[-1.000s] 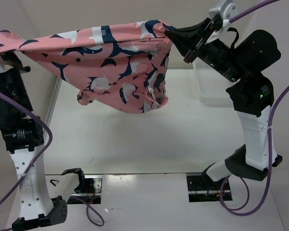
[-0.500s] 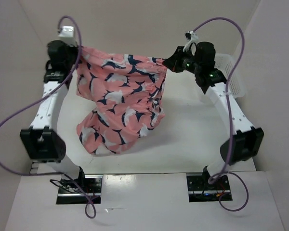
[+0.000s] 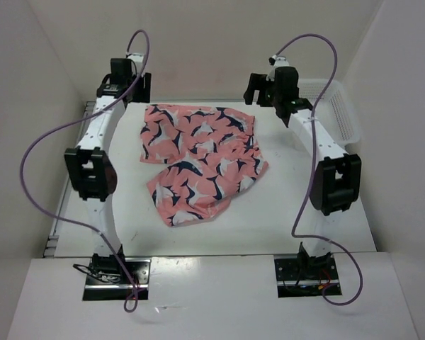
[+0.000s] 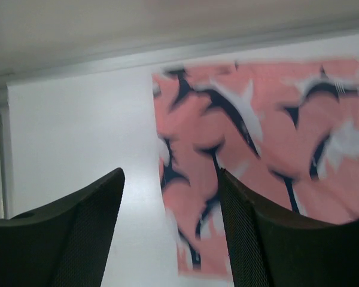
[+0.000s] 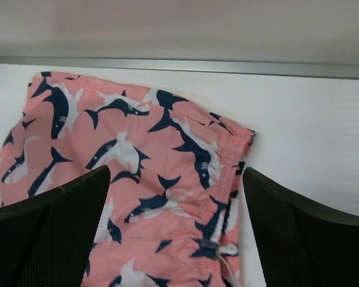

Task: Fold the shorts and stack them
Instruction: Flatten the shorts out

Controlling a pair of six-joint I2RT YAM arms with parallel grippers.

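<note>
The shorts (image 3: 198, 159), salmon-pink with navy-and-white shark shapes, lie spread and rumpled on the white table, waistband toward the right. My left gripper (image 3: 136, 91) hovers open just past their back left corner. The left wrist view shows the shorts (image 4: 257, 131) partly between my open left gripper (image 4: 170, 230) fingers, untouched. My right gripper (image 3: 257, 88) hangs open over the back right corner. From the right wrist, the gathered waistband of the shorts (image 5: 227, 161) lies below the open right gripper (image 5: 176, 233), nothing held.
A white mesh basket (image 3: 338, 113) stands at the back right, beside the right arm. Walls enclose the table at the back and both sides. Purple cables loop above both arms.
Both grippers opened and let go of the shorts, which dropped from hanging stretched between them to lying on the table. Both arms reached out toward the back of the table.
</note>
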